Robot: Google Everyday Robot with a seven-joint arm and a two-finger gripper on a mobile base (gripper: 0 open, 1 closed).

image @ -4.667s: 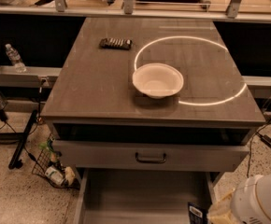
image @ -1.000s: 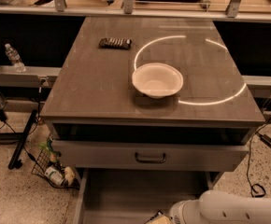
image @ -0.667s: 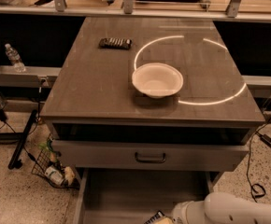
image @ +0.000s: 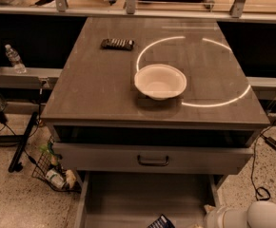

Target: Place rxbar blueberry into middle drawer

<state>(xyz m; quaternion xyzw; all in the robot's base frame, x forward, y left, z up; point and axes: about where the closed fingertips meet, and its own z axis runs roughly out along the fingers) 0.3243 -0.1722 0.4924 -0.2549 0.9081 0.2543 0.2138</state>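
Note:
The rxbar blueberry (image: 160,221), a small dark blue bar with a white patch, lies on the grey floor of the open middle drawer (image: 138,196), at the bottom edge of the camera view. My white arm (image: 245,216) comes in from the bottom right corner. My gripper (image: 198,224) is at the bottom edge just right of the bar, mostly cut off by the frame. I cannot see it touching the bar.
Above the tray is a grey drawer front with a black handle (image: 153,160). On the table top stand a white bowl (image: 160,81) and a dark bar with pale lettering (image: 117,43). A water bottle (image: 14,59) and floor clutter (image: 56,175) are at the left.
My arm has drawn back to the right, away from the blue bar. The bar now lies further left on the drawer floor.

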